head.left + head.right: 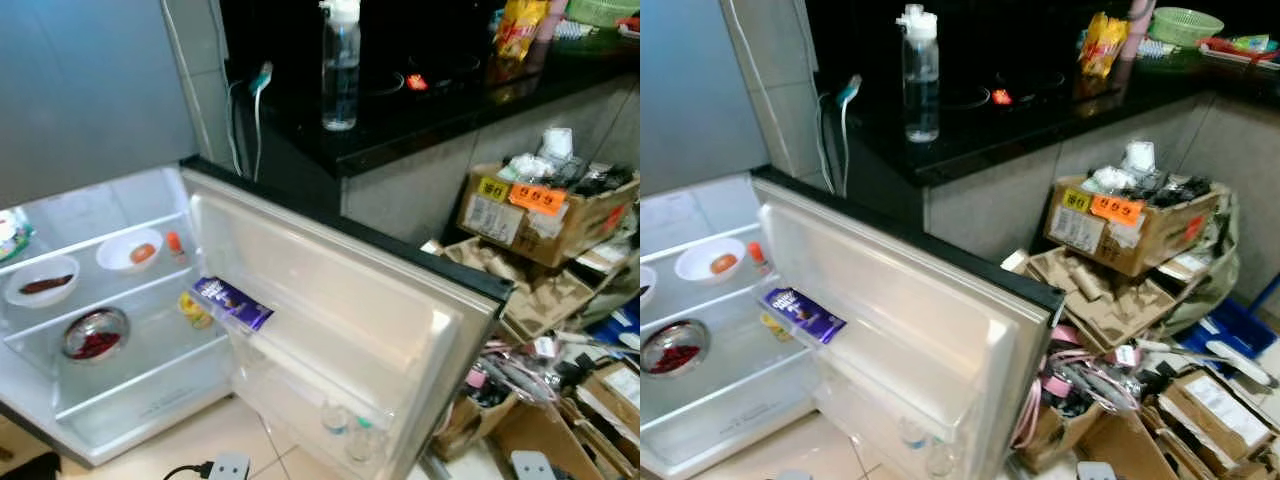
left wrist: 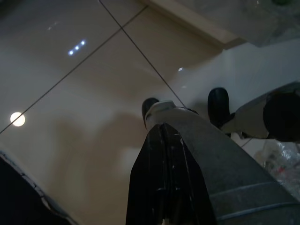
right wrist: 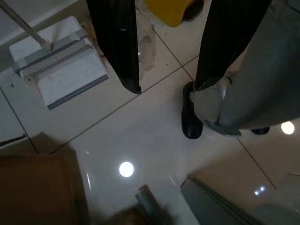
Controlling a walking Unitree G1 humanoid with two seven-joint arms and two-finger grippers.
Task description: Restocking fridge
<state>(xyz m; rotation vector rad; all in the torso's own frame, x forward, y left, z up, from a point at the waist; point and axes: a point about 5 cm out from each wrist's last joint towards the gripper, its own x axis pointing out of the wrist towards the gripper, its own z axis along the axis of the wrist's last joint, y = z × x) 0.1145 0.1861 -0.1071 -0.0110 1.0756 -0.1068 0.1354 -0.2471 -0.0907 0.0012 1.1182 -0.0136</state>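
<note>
The fridge [image 1: 120, 300] stands open, its door [image 1: 340, 330] swung out toward me. A purple chocolate bar [image 1: 232, 302] lies in the upper door rack. On the shelves sit a white bowl with a dark item [image 1: 42, 282], a white bowl with an orange item [image 1: 131, 250], a small orange-capped bottle [image 1: 175, 245], a metal bowl of red food [image 1: 95, 335] and a yellow item [image 1: 195, 310]. My left gripper [image 2: 163, 129] hangs shut over the tiled floor. Over the floor too, my right gripper [image 3: 168, 86] hangs open with nothing between its fingers.
A clear water bottle [image 1: 340, 70] and a yellow snack bag [image 1: 520, 28] stand on the black counter [image 1: 420, 110]. Cardboard boxes [image 1: 545, 215] and clutter crowd the floor right of the door. A white dustpan-like object [image 3: 58, 70] lies near my feet.
</note>
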